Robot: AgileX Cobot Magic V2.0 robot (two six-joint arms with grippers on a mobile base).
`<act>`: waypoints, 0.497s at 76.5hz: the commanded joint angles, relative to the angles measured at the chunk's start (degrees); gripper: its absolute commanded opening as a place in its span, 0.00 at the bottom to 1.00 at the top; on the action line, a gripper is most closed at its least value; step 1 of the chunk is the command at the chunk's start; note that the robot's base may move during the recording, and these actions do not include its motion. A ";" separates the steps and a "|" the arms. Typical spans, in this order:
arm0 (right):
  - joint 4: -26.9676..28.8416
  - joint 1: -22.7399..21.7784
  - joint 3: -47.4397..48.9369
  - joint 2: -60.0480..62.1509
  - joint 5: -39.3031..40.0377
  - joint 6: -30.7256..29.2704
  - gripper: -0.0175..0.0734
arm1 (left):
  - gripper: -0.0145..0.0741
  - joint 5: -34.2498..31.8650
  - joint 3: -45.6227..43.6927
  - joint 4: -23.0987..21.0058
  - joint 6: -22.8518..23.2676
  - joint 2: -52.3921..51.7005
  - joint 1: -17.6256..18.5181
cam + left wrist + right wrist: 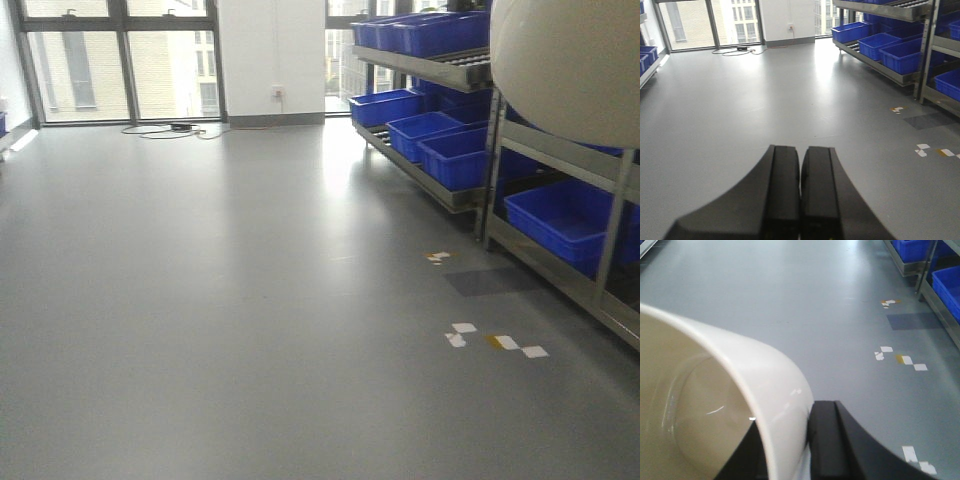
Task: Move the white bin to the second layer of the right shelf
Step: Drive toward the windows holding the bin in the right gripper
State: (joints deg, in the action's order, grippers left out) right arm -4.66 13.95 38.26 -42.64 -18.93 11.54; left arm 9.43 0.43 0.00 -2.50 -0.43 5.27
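1 glossy cream-white bin (771, 382) in right hand (786, 452).

Left claw (800, 150) closed, empty; right claw (787, 413) tight on white bin (740, 355) wall.

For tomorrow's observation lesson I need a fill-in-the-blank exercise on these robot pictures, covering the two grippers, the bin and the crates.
1. The right gripper is shut on the wall of the ____ bin.
2. The left gripper is shut and holds ____.
3. The crates on the shelves are ____ in colour.
Missing words: white; nothing; blue.
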 commanded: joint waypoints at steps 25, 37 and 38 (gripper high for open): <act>-0.18 -0.25 1.91 0.65 5.63 -0.12 0.25 | 0.26 -5.00 2.11 0.00 0.30 -0.80 0.33; -0.18 -0.25 1.91 0.65 5.63 -0.12 0.25 | 0.26 -5.00 2.11 0.00 0.30 -0.80 0.33; -0.18 -0.25 1.91 0.65 5.63 -0.12 0.25 | 0.26 -5.00 2.11 0.00 0.30 -0.80 0.33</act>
State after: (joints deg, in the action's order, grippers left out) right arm -4.66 13.95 38.26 -42.64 -18.93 11.54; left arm 9.43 0.43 0.00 -2.50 -0.43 5.27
